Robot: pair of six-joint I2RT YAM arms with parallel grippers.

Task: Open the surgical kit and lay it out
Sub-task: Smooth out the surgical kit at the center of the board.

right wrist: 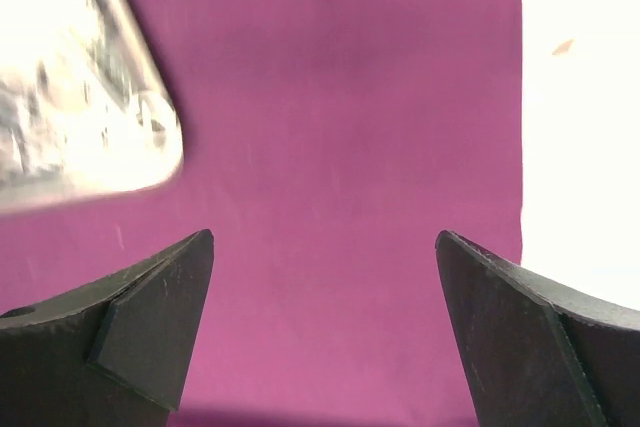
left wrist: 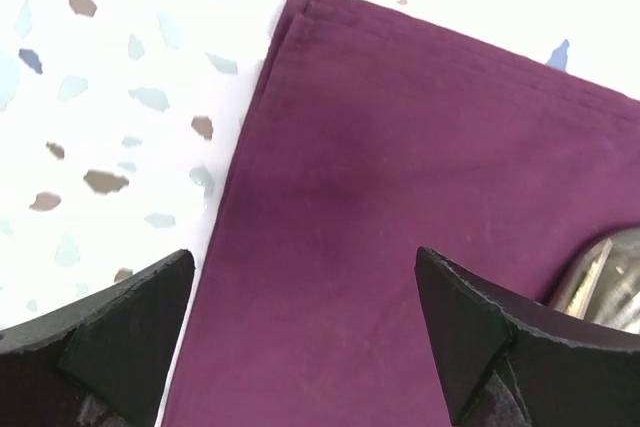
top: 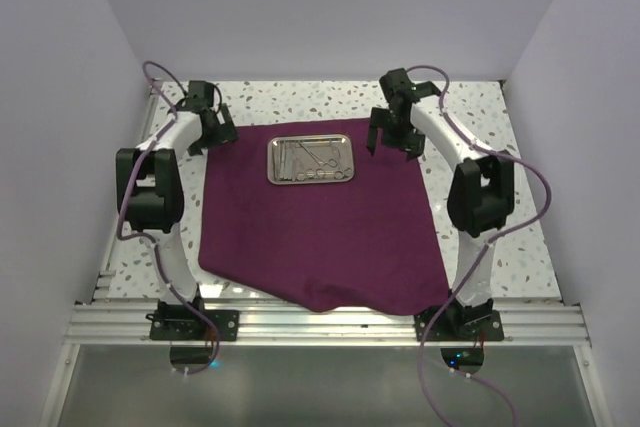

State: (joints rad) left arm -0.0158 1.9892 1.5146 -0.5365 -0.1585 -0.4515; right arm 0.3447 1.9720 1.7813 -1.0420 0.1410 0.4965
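The maroon cloth wrap [top: 320, 227] lies spread flat on the speckled table. A small shiny steel tray [top: 310, 159] with thin silver instruments [top: 305, 155] sits on its far middle. My left gripper [top: 222, 134] is open over the cloth's far left corner [left wrist: 400, 197], and the tray's edge [left wrist: 605, 277] shows at the right of the left wrist view. My right gripper [top: 392, 142] is open above the cloth's far right part [right wrist: 340, 147], just right of the tray [right wrist: 70, 87]. Neither gripper holds anything.
The white speckled table [top: 480, 107] shows around the cloth, with purple-white walls on three sides. The cloth's near edge hangs toward the aluminium rail [top: 330, 322] where the arm bases are bolted. Purple cables loop beside each arm.
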